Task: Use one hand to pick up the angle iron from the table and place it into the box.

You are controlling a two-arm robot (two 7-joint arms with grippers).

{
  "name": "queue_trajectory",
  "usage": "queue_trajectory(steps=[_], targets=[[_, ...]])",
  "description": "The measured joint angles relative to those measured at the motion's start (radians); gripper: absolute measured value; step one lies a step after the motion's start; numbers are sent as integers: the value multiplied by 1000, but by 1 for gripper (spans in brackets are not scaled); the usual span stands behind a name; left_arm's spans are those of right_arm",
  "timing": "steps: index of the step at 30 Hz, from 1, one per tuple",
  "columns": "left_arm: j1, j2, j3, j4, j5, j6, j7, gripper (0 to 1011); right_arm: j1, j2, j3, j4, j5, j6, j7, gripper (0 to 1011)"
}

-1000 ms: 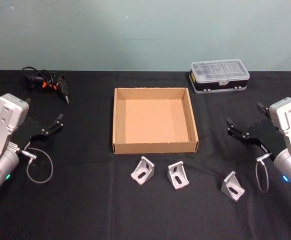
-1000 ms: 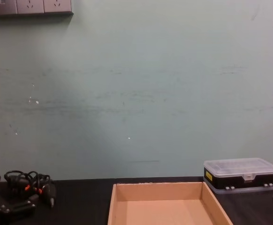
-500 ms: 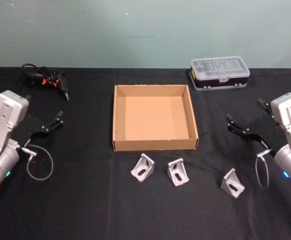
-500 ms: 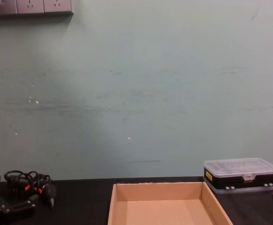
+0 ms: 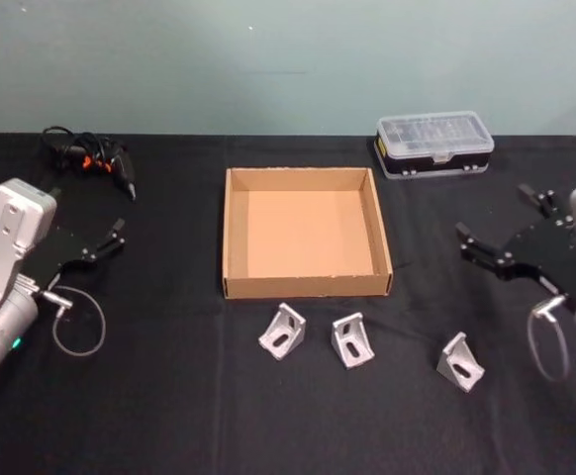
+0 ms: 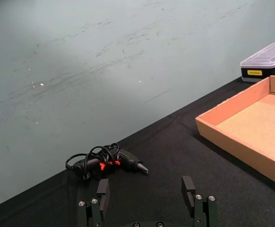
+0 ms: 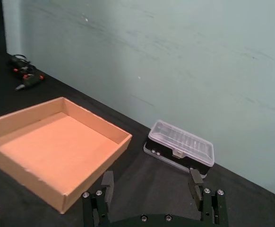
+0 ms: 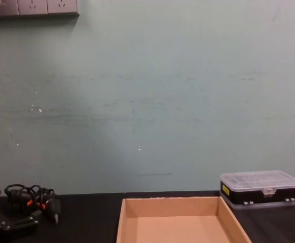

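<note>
Left angle iron (image 5: 282, 332), middle angle iron (image 5: 351, 341) and, farther off to the right, right angle iron (image 5: 460, 362), all on the table (image 5: 169, 396) just in front of the empty box (image 5: 308, 287). Over the table right of the box, right jaws spread wide, gripping nothing. Well left of the box, left jaws open too, empty. Clear-lidded case (image 5: 434, 144) behind the box; cabled tool (image 5: 90, 161) far left.

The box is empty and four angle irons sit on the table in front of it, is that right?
Not quite: three angle irons, not four. The head view shows the left angle iron, the middle angle iron and the right angle iron on the table in front of the empty box.
</note>
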Motion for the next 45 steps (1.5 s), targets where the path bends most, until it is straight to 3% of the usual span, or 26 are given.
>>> queue_trajectory(steps=[6,13,20,25,29,37,45], targets=[[0,0,0,0,0,0,0,1000,-81,70,68,-133,57,63,48,1004],[0,0,0,0,0,0,0,1000,-150,106,120,-228,124,107,106,1004],[0,0,0,0,0,0,0,1000,-191,109,144,-268,205,184,164,1004],[0,0,0,0,0,0,0,1000,-223,96,157,-266,262,259,188,1004],[0,0,0,0,0,0,0,1000,-240,85,165,-249,286,282,207,1004],[0,0,0,0,0,0,0,1000,-243,75,160,-221,288,310,245,1004],[0,0,0,0,0,0,0,1000,-234,71,146,-196,258,331,263,1004]])
